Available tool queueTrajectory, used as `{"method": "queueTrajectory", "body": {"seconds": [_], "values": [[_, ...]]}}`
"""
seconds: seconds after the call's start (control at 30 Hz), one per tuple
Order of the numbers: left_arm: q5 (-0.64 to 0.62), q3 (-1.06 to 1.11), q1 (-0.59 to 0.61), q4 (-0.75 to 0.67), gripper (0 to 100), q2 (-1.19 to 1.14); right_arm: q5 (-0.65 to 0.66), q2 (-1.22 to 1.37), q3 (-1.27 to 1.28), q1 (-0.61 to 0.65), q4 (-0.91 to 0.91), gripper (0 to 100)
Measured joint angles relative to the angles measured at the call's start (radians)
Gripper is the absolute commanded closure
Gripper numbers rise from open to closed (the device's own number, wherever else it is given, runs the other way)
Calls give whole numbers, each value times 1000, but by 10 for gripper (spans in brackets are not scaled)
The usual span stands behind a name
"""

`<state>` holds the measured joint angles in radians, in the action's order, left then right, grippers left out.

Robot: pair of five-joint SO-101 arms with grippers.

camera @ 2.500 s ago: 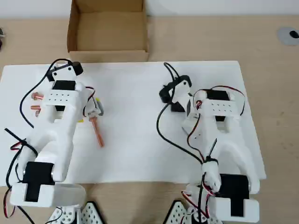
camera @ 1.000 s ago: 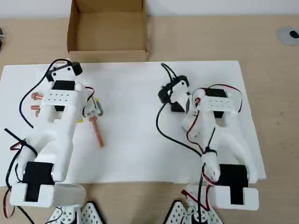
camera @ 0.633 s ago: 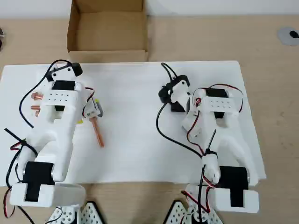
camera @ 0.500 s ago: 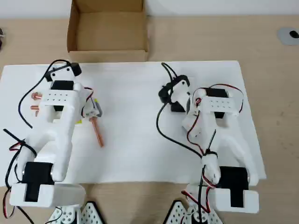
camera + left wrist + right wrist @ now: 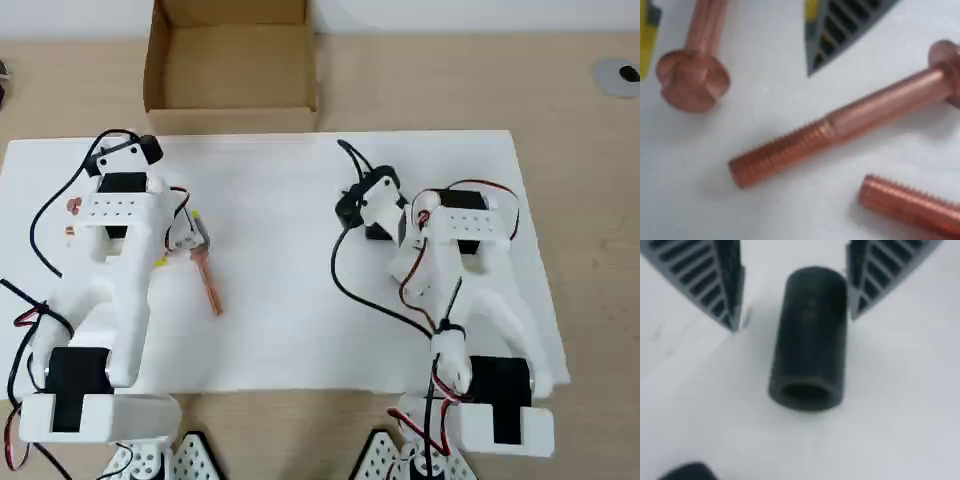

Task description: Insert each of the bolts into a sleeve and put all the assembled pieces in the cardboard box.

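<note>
In the left wrist view my left gripper (image 5: 727,74) is open, a yellow finger (image 5: 647,35) on one side and a dark ribbed finger (image 5: 840,25) on the other. A copper bolt (image 5: 692,80) lies with its shaft between them, untouched. Two more bolts (image 5: 840,125) (image 5: 910,205) lie close by. From above, the left gripper (image 5: 190,240) hangs at the head of a bolt (image 5: 208,282). My right gripper (image 5: 795,317) is open and straddles a black sleeve (image 5: 810,335) lying on the sheet without gripping it. The cardboard box (image 5: 230,100) stands at the table's far edge.
A white sheet (image 5: 290,330) covers the work area on the wooden table. Bolt heads (image 5: 72,206) peek out beside the left arm. A second black sleeve (image 5: 685,472) lies near the right gripper. Cables loop around both arms.
The left arm has shifted left and a little away, covering more of the bolts at its side. The right gripper has turned slightly left over the sleeve.
</note>
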<state>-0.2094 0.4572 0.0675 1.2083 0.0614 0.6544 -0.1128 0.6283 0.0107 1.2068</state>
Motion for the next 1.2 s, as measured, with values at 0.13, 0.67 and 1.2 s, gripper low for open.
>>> {"method": "queueTrajectory", "body": {"seconds": [0.13,0.67,1.2], "values": [[0,0,0,0,782,0,25,0,0,0,-8,818],[0,0,0,0,782,0,28,121,-32,2,-40,844],[60,-2,2,41,893,0,-26,157,-97,-6,-37,987]]}}
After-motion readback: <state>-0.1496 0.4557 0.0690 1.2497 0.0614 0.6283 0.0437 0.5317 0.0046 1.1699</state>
